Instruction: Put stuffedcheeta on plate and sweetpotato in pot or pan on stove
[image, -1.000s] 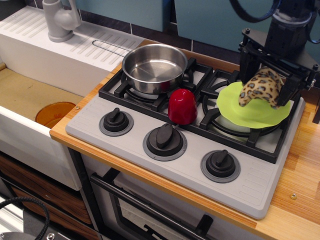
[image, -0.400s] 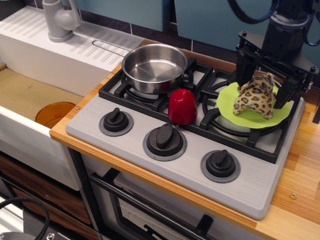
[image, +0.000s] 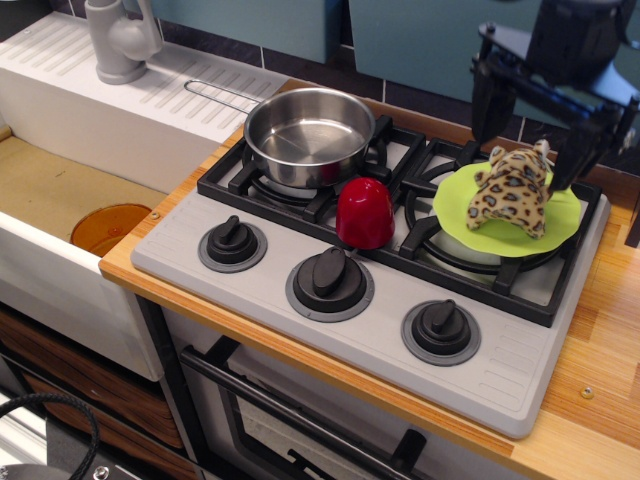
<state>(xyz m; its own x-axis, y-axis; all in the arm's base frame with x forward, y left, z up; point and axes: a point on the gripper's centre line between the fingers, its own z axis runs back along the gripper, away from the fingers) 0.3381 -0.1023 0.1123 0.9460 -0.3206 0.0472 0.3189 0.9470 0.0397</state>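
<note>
Nearest us, the sweetpotato (image: 365, 212) stands on the stove (image: 330, 330) by the grate's front edge, untouched. Behind it the steel pan (image: 309, 135) is empty. Farther right, the stuffedcheeta (image: 513, 193) sits on the plate (image: 460, 205), gripper (image: 527, 140) spread open above. We judge the sweetpotato comes next.

- The gripper (image: 528, 130) runs off the top edge, so the arm above it is out of sight.
- The stuffedcheeta (image: 512, 192) covers the middle of the plate (image: 462, 205), and its face is too small to make out.
- The plate hides most of the right burner grate on the stove (image: 380, 330).
- The sweetpotato (image: 365, 213) hides the grate bar behind it.
- The pot or pan (image: 309, 134) conceals its burner.
- The orange disc (image: 108, 228) is partly hidden by the counter edge.
</note>
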